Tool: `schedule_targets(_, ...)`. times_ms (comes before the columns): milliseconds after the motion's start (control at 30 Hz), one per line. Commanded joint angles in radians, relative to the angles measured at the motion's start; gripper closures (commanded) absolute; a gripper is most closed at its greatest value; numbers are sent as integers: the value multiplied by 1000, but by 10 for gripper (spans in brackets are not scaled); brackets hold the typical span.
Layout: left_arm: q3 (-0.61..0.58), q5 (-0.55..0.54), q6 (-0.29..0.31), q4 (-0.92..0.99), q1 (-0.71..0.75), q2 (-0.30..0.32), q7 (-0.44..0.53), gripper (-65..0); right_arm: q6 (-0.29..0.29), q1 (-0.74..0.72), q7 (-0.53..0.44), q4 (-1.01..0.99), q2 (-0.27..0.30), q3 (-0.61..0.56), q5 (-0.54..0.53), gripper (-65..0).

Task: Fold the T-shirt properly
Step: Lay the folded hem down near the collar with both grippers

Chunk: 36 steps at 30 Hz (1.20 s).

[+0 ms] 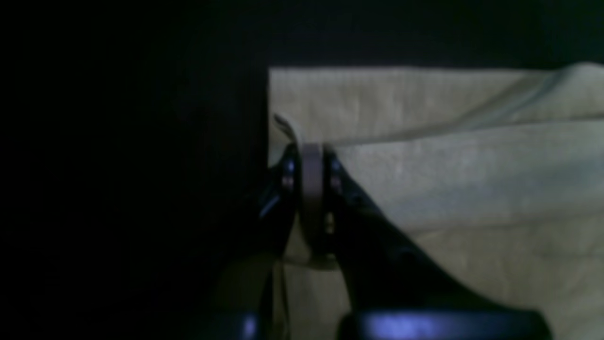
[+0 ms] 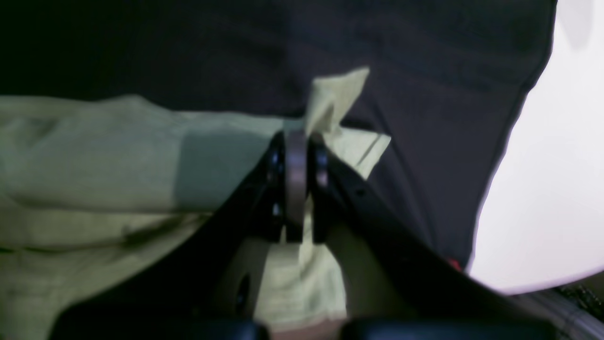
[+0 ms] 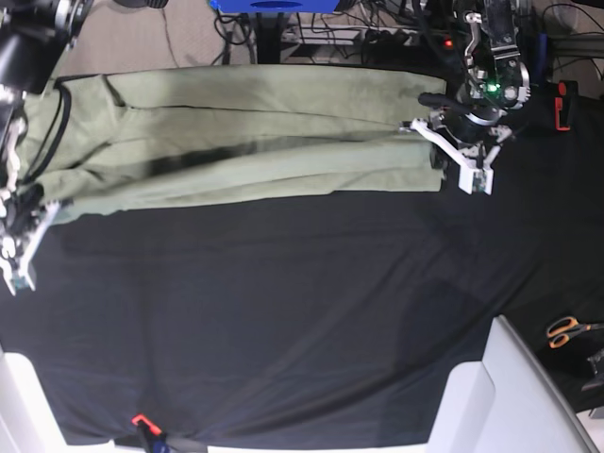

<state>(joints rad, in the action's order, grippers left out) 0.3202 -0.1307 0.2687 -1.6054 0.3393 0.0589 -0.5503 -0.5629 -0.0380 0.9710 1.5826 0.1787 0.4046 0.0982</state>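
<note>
Black-clothed counter (image 3: pixel 283 330) w/ T-shirt (image 3: pixel 264 142) stretched as a long band across its far side, mid lengthwise fold, each end pinched by left gripper (image 1: pixel 311 163) & right gripper (image 2: pixel 297 160); even carry-over needed next.

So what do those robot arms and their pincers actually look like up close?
Each wrist view shows dark, near-black fingers tapering to a tip, with small metal screws by the pads: left gripper, right gripper. In the base view the left arm is black with a green light, black cables and white bracket parts near its gripper. The right arm is black too, with a looping black cable and white parts low down.
</note>
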Motion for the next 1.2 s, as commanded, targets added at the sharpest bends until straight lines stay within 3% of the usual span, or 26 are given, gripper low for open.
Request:
schedule_targets(0, 6, -1, -1, -36, -1, 11, 22, 0, 4, 5, 19, 62, 2, 4, 13, 0)
schedule_targets(133, 6, 4, -1, -69, 2, 12, 16, 0, 4, 105, 95, 204, -44, 4, 13, 0)
schedule_targets(400, -6, 6, -1, -60, 47, 14, 17, 0, 4, 260, 90, 278, -77, 6, 13, 0)
schedule_targets(633, -6, 6, -1, -59, 77, 29, 19, 0, 5, 307, 47, 270, -95, 7, 15, 0)
schedule_targets(767, -6, 6, -1, -57, 82, 29, 19, 0, 42, 330, 21, 270, -127, 63, 15, 0)
schedule_targets(1167, -8, 6, -1, -55, 60, 25, 22, 0, 48, 346, 19, 174, -175, 70, 13, -2)
